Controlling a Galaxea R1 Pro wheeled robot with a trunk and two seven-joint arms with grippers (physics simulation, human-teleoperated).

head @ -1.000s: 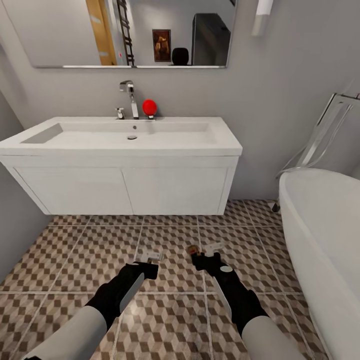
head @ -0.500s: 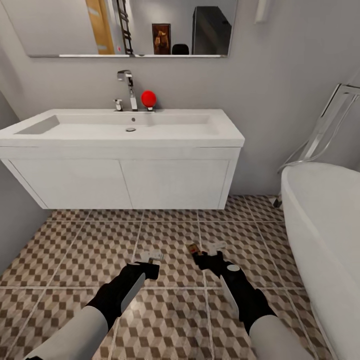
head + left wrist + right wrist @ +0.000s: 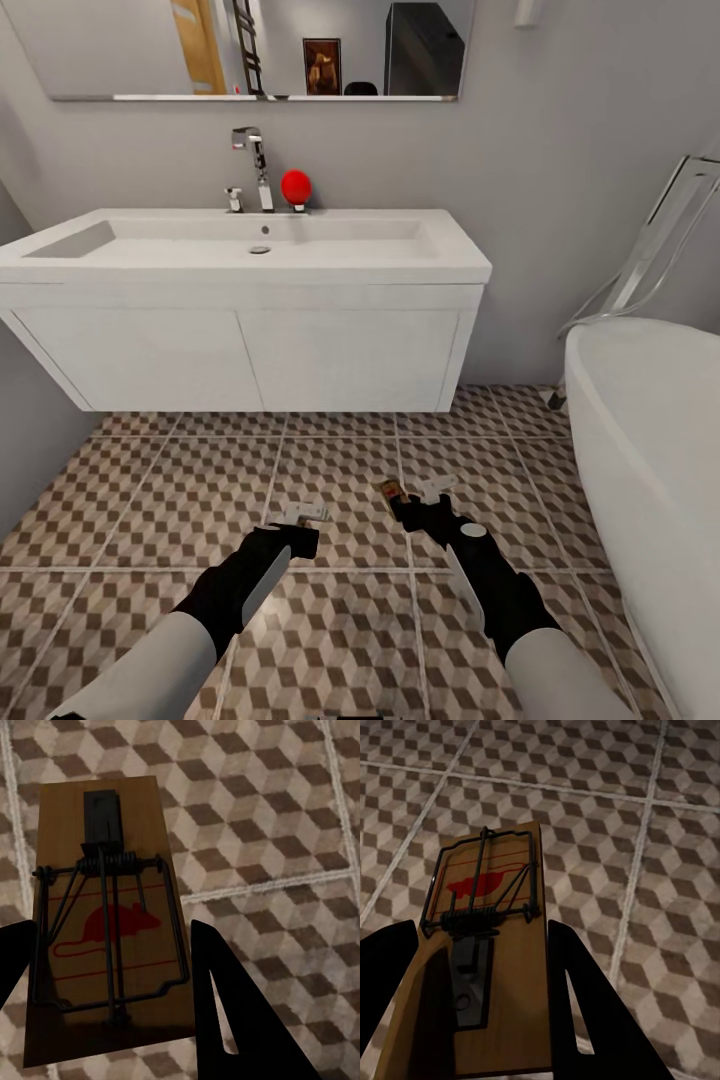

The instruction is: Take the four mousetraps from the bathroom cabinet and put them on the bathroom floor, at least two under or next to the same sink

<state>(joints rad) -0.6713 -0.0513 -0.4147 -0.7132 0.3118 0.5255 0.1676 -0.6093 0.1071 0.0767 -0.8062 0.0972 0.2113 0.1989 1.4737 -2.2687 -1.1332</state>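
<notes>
Brown wood fills the middle of both wrist views: each gripper holds one mousetrap between its black fingers, above the bathroom floor (image 3: 180,490) with its cube-pattern tiles.

In the left wrist view, the left mousetrap (image 3: 101,915) is a flat board with a dark wire spring, a black plate and a red mouse drawing. The left gripper (image 3: 112,982) is closed narrowly on the two long edges of the board, with one finger on each side. Tiles and a pale grout line are visible behind it.

In the right wrist view, the right mousetrap (image 3: 484,960) has the same wire, a grey metal plate and a red mark. The right gripper (image 3: 480,997) clamps it in the same way, on both long edges.

In the head view, the left gripper (image 3: 297,530) and the right gripper (image 3: 415,505) are low, over the tiles, side by side but apart. Only a small brown end of a trap (image 3: 390,490) is visible at the right gripper. I cannot tell whether the traps touch the floor.

Behind the grippers stands a white sink cabinet (image 3: 250,355) on the wall, with a chrome tap (image 3: 252,165), a red ball (image 3: 296,186) and a mirror (image 3: 260,45) above. A white bathtub (image 3: 650,450) is at the right.
</notes>
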